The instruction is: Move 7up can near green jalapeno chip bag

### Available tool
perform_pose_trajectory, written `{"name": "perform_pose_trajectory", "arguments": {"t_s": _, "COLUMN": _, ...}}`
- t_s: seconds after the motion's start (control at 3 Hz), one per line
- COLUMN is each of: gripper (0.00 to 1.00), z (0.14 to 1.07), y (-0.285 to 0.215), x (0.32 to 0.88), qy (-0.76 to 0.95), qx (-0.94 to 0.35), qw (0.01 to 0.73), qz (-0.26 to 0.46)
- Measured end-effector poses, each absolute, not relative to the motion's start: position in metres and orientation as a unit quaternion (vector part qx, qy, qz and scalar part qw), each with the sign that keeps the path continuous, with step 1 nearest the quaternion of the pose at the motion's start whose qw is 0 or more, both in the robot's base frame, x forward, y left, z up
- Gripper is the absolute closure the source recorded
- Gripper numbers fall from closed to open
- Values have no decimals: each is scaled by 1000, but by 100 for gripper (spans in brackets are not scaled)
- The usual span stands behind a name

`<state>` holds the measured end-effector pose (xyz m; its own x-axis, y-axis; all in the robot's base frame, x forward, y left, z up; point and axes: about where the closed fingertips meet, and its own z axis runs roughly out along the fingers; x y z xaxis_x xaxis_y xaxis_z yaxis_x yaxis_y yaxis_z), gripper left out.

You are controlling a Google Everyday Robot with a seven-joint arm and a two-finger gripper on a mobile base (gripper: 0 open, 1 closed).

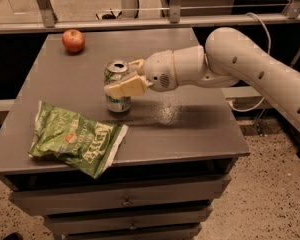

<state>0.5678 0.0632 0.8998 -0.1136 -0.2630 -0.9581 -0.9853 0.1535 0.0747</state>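
The 7up can (pixel 117 100), silver and green with a silver top, stands upright near the middle of the grey table (pixel 190 129). My gripper (pixel 121 80) is shut on the can, its cream fingers (pixel 125 88) on either side of the upper half, with the white arm reaching in from the right. The green jalapeno chip bag (pixel 75 136), crinkled with white lettering, lies flat at the table's front left. The can is a short way to the bag's upper right, not touching it.
A red apple (pixel 73 40) sits at the table's back left corner. A metal rail (pixel 140 21) runs behind the table. Drawers (pixel 125 199) are below the front edge. A white cable (pixel 262 29) hangs at the right.
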Motion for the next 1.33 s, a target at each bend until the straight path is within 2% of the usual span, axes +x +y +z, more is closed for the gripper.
{"name": "perform_pose_trajectory", "arguments": {"t_s": 0.33, "gripper": 84, "z": 889, "y": 70, "x": 558, "qy": 627, "qx": -497, "qw": 424, "qz": 425}}
{"name": "perform_pose_trajectory", "arguments": {"t_s": 1.0, "gripper": 36, "z": 884, "y": 71, "x": 551, "qy": 629, "qx": -499, "qw": 416, "qz": 426}}
{"name": "perform_pose_trajectory", "arguments": {"t_s": 1.33, "gripper": 5, "z": 885, "y": 66, "x": 547, "qy": 629, "qx": -503, "qw": 413, "qz": 425}}
